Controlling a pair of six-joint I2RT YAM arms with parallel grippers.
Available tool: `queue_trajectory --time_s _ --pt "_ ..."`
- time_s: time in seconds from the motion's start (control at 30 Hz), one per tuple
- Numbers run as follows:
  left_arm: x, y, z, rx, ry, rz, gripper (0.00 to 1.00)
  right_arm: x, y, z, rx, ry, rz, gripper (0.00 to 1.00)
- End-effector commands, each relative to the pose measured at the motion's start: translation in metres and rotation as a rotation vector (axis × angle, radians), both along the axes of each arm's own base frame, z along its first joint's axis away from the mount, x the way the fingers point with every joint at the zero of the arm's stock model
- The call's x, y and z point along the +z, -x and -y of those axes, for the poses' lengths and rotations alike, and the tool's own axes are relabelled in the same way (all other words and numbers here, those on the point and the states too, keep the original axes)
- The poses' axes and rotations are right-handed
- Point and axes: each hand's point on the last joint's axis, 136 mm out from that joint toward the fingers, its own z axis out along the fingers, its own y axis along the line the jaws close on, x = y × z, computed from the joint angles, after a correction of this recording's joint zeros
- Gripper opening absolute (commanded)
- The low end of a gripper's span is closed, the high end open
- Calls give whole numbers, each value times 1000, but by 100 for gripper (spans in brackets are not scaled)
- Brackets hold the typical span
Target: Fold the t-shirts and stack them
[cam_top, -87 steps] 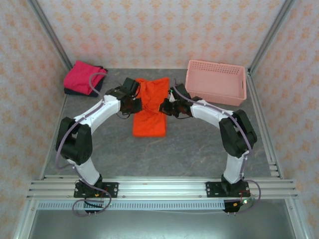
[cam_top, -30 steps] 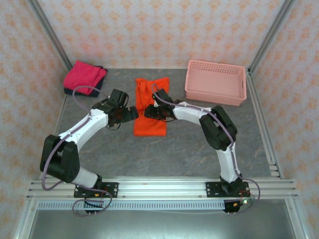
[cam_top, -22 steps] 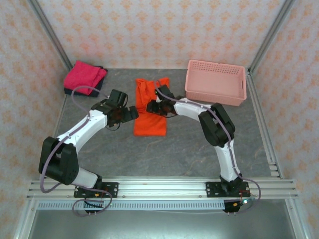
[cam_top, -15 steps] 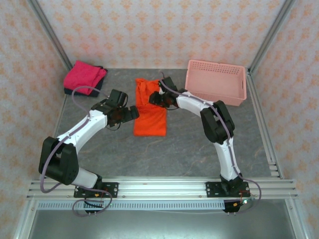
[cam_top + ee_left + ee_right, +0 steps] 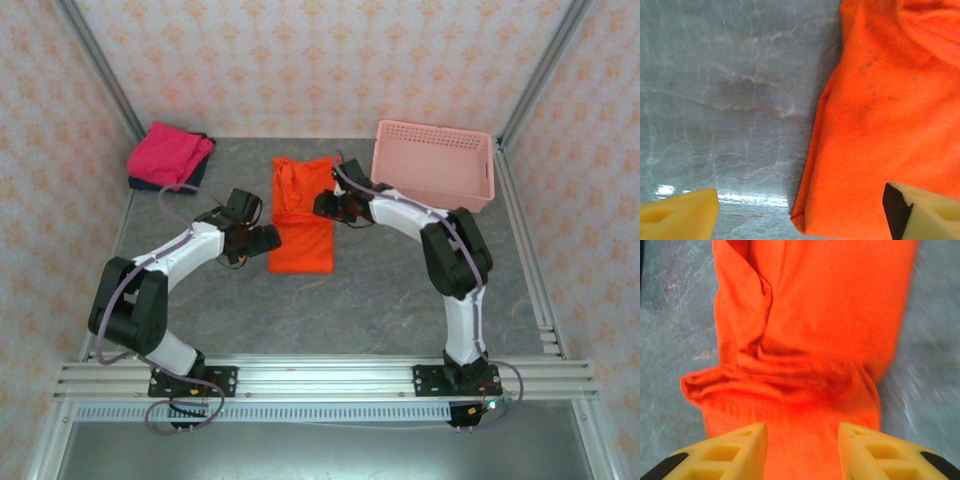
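Poising left gripper (image 5: 800, 200), gaping, empty, at corner of orange t-shirt (image 5: 880, 110) to fold. Moving right gripper (image 5: 801, 432) above the shirt, half-parted.

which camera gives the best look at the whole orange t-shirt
Top external: the bright orange cloth t-shirt shows at full length, a narrow folded strip. Left wrist catches just one side edge and a corner; right wrist shows a rumpled end close up.
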Motion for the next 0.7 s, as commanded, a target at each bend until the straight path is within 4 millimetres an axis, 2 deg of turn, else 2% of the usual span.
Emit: queue_trajectory --time_s 0.0,0.1,0.2,0.33,0.43,0.67 --pt "-10 4 14 -33 24 -13 74 24 24 10 -43 -75 43 42" --pt "-17 12 24 -58 39 -34 63 16 63 16 -51 -103 -5 42" --pt "-22 18 30 -57 62 -48 61 2 96 18 -65 -131 -64 42" --pt "-34 26 31 -47 81 -66 60 -18 126 12 -89 -194 -143 42" --pt "-42 27 31 -43 82 -73 58 -29 137 5 -97 -215 -180 42" --pt "-51 28 34 -37 100 -82 45 -44 136 0 -112 -233 -203 40"
